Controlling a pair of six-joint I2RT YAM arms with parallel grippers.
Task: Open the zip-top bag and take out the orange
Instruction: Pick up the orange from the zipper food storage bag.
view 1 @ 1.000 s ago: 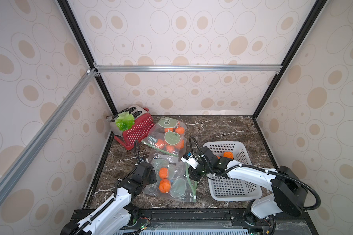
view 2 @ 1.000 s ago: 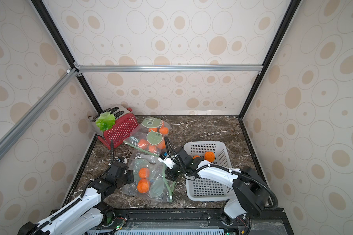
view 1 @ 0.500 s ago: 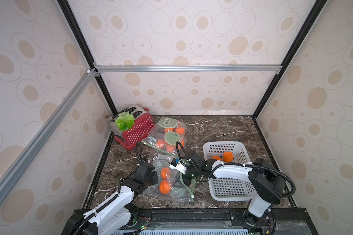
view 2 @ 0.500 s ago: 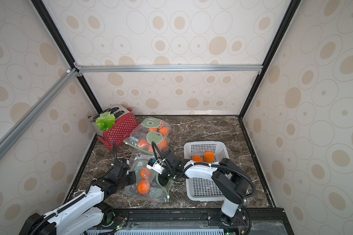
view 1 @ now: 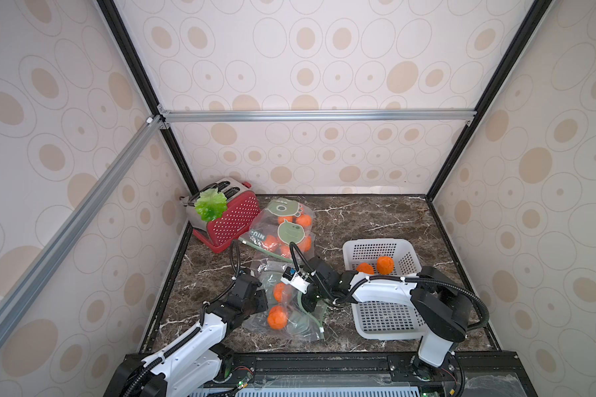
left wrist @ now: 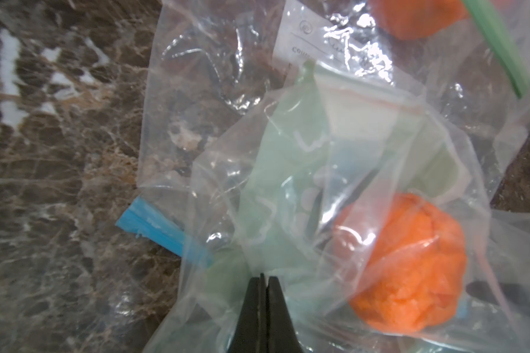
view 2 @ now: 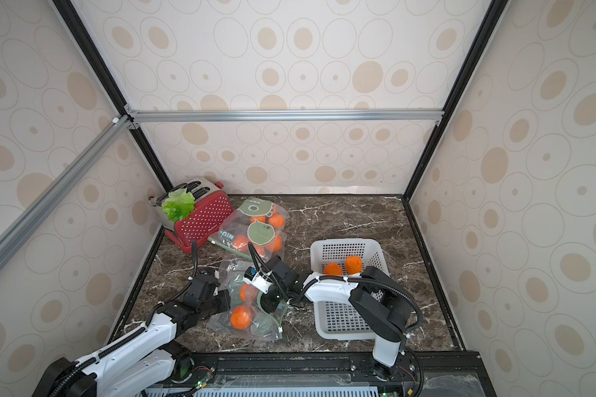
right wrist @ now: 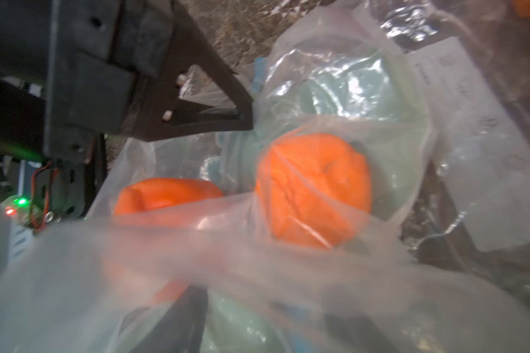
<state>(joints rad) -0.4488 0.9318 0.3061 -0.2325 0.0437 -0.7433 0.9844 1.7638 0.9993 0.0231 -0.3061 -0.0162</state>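
The left claw (left wrist: 262, 276) clenched a fold of the clear zip-top bag (view 1: 300, 326) on the marble table (view 1: 375, 220). The right claw (view 1: 307, 301) sat under the bag's plastic, jaws parted. One orange (left wrist: 410, 269) lay inside the bag just beside the left claw, and a second orange (view 1: 278, 291) lay between the claws.

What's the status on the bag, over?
Left end effector shut on bag. Right end effector open at bag mouth. Two oranges inside. Film drapes over them.
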